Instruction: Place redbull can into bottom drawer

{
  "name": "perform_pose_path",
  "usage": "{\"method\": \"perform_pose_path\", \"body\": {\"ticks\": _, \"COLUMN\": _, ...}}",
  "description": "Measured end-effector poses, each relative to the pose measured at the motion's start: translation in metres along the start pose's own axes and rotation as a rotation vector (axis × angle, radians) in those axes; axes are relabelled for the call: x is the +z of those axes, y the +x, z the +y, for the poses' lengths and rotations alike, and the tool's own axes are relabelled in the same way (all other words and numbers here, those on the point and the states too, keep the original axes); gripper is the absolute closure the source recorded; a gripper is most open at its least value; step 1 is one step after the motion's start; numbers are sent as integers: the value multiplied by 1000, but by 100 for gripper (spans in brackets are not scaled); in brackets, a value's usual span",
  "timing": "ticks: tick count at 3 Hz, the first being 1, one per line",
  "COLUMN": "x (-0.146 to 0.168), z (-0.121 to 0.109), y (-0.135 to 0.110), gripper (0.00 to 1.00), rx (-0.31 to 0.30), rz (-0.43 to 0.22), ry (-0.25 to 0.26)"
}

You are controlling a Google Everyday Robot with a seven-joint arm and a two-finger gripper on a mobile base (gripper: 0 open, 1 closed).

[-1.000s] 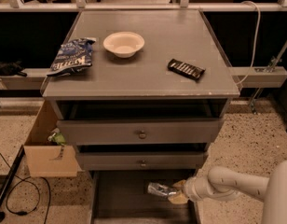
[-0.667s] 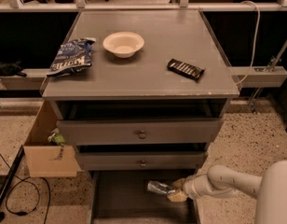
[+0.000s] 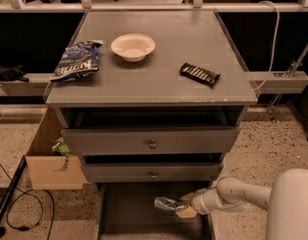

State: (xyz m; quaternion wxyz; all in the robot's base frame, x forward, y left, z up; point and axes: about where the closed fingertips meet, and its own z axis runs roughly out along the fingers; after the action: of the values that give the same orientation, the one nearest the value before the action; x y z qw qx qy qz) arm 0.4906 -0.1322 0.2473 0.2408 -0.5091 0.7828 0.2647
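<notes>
The redbull can (image 3: 165, 204) is a slim silver-and-blue can lying on its side over the dark floor of the open bottom drawer (image 3: 129, 211). My gripper (image 3: 183, 207) reaches in from the right on a white arm and is shut on the can's right end. The can hangs low in the drawer; I cannot tell whether it touches the floor. The drawer's front part runs out of view at the bottom edge.
Two knob-fronted drawers (image 3: 152, 144) sit above the open one. On the cabinet top lie a blue chip bag (image 3: 76, 60), a white bowl (image 3: 132, 46) and a dark candy bar (image 3: 199, 74). A cardboard box (image 3: 49, 159) stands at the left, with cables on the floor.
The gripper and can have shifted slightly left and a touch lower inside the bottom drawer. Nothing else has moved.
</notes>
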Motion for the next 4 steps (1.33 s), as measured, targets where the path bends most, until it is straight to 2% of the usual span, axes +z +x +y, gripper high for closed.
{"method": "perform_pose_path", "body": {"ticks": 2, "x": 46, "z": 0, "y": 17, "gripper": 100, "rx": 12, "rz": 34, "ry": -57}}
{"method": "perform_pose_path", "body": {"ticks": 4, "x": 62, "z": -6, "y": 29, "gripper": 100, "rx": 33, "rz": 26, "ry": -57}}
